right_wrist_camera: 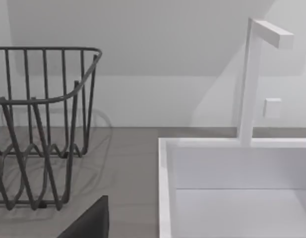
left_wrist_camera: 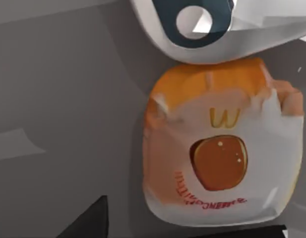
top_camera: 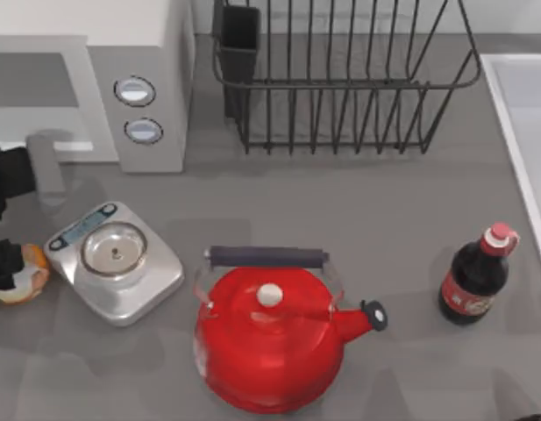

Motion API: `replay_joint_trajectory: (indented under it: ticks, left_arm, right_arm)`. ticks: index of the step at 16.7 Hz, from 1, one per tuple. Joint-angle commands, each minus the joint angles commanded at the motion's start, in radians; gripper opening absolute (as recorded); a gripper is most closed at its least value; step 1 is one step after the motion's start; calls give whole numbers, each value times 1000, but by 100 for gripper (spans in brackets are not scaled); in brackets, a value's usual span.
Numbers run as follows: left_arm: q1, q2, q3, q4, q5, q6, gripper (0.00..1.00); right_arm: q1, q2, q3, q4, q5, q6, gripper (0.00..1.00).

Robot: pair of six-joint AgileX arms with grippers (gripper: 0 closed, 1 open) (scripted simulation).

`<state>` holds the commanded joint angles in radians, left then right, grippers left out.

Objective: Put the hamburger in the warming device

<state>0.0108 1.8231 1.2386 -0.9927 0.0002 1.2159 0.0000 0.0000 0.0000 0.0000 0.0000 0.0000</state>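
Hamburger (top_camera: 24, 279) sits at the far left edge of the counter (top_camera: 340, 202), just beside the silver kitchen scale (top_camera: 115, 260), and the left claw (top_camera: 3, 263) is directly over it — dark finger parts overlap the bun's left side in the top view. In the left wrist view the wrapped burger (left_wrist_camera: 219, 163) lies right under the camera, close in front of the claw, with dark fingertips (left_wrist_camera: 91, 220) showing at the frame's lower edge on both sides of it; the fingers look spread about the bun's width, but whether they already press on it I cannot tell. The bun is round, so no long axis governs the grasp; what matters is direction. The warming device (top_camera: 86, 79), a white microwave with two round knobs (top_camera: 135, 90), stands toward the back of the counter from the burger, on the same left side, its grey cavity open at the top view's left — so the carry, as I judge it, is a short lift and a push back toward that opening, all within the left arm's reach. The scale stands close enough to clip on the way. The right arm is parked at the right side, its wrist camera facing the wire dish rack (right_wrist_camera: 38, 129) and white sink (right_wrist_camera: 232, 183).
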Motion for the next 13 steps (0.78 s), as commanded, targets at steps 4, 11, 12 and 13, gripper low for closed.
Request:
replay_joint_trajectory:
  ticks: [4,11,12,13]
  left_arm:
    - [5,-33,-80,46,-1,7,100]
    - [12,64,-187,249,-1,14,100]
    - [10,91,-182,270,-1,12,100]
    - [7,115,-173,286,0,10,100]
  right_arm:
    - [0,0,0,0,0,0,100]
    - [0,0,0,0,0,0,100]
    - [0,0,0,0,0,0,100]
    - [0,0,0,0,0,0,100]
